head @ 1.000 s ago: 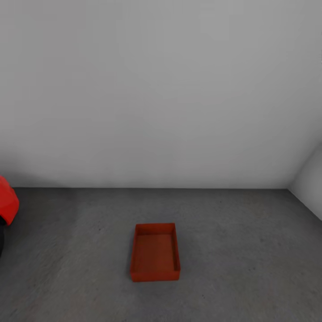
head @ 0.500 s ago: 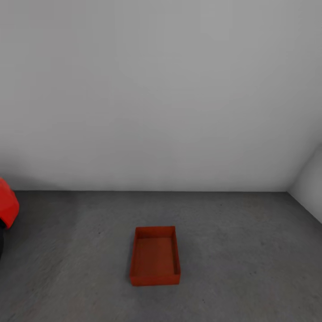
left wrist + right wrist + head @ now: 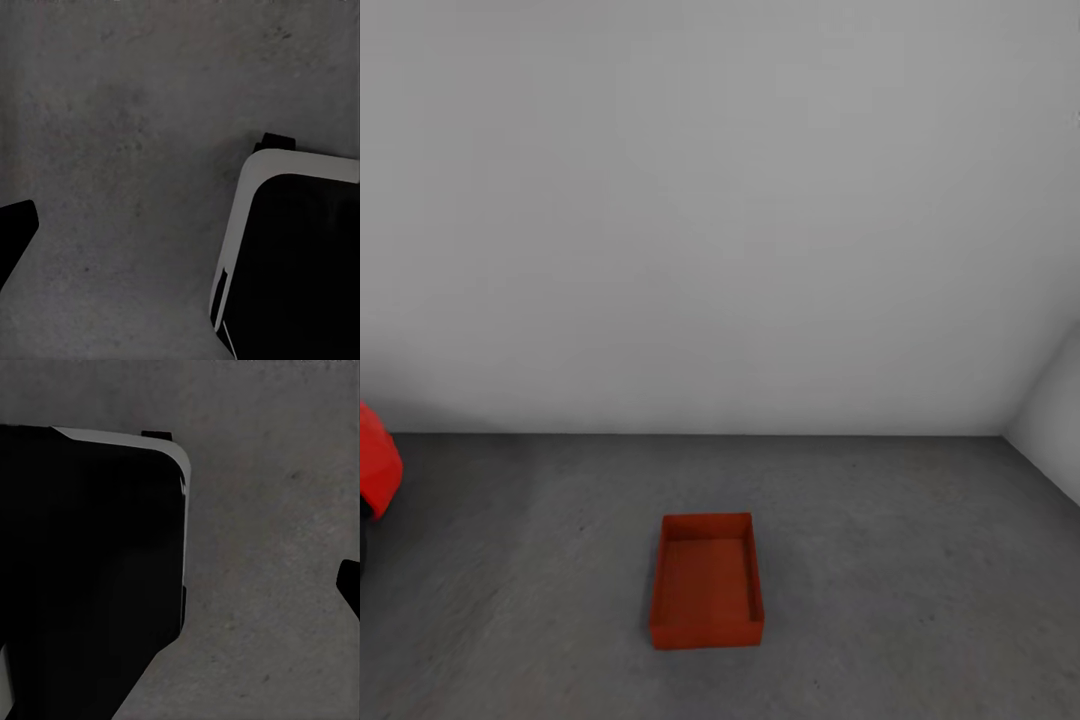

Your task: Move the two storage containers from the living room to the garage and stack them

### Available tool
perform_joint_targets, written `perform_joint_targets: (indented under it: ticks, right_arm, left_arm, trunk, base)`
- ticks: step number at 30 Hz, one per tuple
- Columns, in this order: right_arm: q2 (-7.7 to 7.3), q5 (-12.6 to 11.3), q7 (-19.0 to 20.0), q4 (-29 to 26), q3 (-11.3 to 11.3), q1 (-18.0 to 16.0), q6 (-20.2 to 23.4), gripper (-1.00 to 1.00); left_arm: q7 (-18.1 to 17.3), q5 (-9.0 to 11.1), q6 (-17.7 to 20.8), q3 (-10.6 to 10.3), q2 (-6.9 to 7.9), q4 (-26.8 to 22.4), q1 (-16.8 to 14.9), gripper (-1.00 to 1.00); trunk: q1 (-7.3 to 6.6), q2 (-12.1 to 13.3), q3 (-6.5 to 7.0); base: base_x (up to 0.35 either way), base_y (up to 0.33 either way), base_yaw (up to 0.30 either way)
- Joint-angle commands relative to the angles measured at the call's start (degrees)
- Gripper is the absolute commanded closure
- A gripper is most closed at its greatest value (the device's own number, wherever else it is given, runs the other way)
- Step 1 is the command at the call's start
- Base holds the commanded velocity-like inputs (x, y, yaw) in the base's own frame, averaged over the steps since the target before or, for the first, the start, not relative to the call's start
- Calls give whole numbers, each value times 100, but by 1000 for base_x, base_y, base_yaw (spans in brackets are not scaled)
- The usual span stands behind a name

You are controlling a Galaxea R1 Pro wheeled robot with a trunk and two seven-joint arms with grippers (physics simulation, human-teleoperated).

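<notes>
One orange-red storage container [image 3: 706, 580] sits empty and upright on the garage's dark grey floor [image 3: 920, 570], a little short of the pale back wall in the head view. Looking down at the same rough floor, the left wrist view shows my left gripper [image 3: 180, 236] with one dark fingertip [image 3: 15, 232] at the picture's edge. In the right wrist view my right gripper [image 3: 180, 585] also shows one fingertip [image 3: 351, 585] at the edge. Nothing lies between the fingers of either gripper.
The nose of a red car [image 3: 375, 475] pokes in at the far left. A plain grey wall [image 3: 720, 250] closes the back and meets a side wall [image 3: 1055, 420] at the right. My black, white-edged base [image 3: 300, 255] shows in the wrist views.
The whole head picture has slid slightly downward, so the camera has moved. The container rests in the same spot on the floor.
</notes>
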Motion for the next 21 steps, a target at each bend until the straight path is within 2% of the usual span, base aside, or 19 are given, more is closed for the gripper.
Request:
perform_joint_targets:
  ticks: [1,21]
  right_arm:
    - [2,56,-34,19,-17,-8,-27,-100]
    - [0,56,-34,19,-17,-8,-28,-100]
  left_arm:
    - [1,44,-22,-1,0,5,-3,-100]
    - [1,44,-23,-1,0,5,-4,-100]
  trunk:
    - [2,-7,1]
    - [2,-7,186]
  base:
    - [0,0,0]
    - [0,0,0]
